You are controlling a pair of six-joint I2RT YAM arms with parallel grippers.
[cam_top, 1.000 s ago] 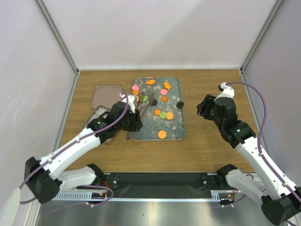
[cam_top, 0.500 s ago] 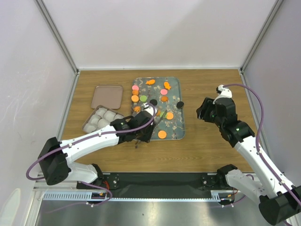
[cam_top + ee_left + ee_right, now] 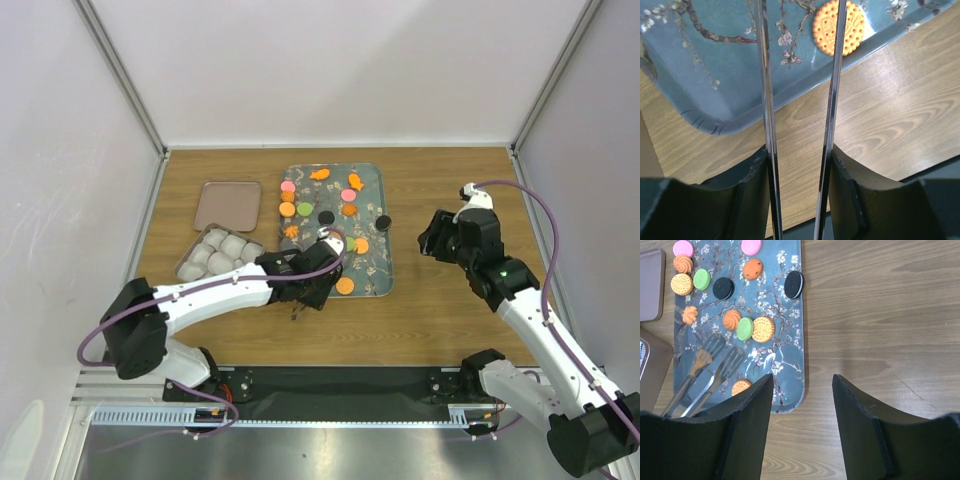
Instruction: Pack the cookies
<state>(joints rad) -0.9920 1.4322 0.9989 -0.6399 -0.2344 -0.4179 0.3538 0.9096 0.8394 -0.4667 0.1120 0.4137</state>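
Several cookies (image 3: 344,285) in orange, pink, green and black lie on the blue floral tray (image 3: 371,180). My left gripper (image 3: 304,284) hovers at the tray's near left corner, part open, holding metal tongs (image 3: 766,100) whose two blades run out between its fingers. In the left wrist view a round orange cookie (image 3: 838,27) lies on the tray (image 3: 715,75) just past the right blade. In the right wrist view the tongs' slotted heads (image 3: 715,357) hang over the tray (image 3: 785,340), spread apart with nothing between them. My right gripper (image 3: 430,240) is open and empty over bare wood, right of the tray.
A square tin (image 3: 214,252) with white cups stands left of the tray. Its brownish-pink lid (image 3: 228,204) lies behind it. A black cookie (image 3: 381,222) sits at the tray's right rim. White walls close in the back and sides.
My left arm swung with the tongs from above the tin to the tray's near left corner, uncovering the tin. The right arm barely shifted.
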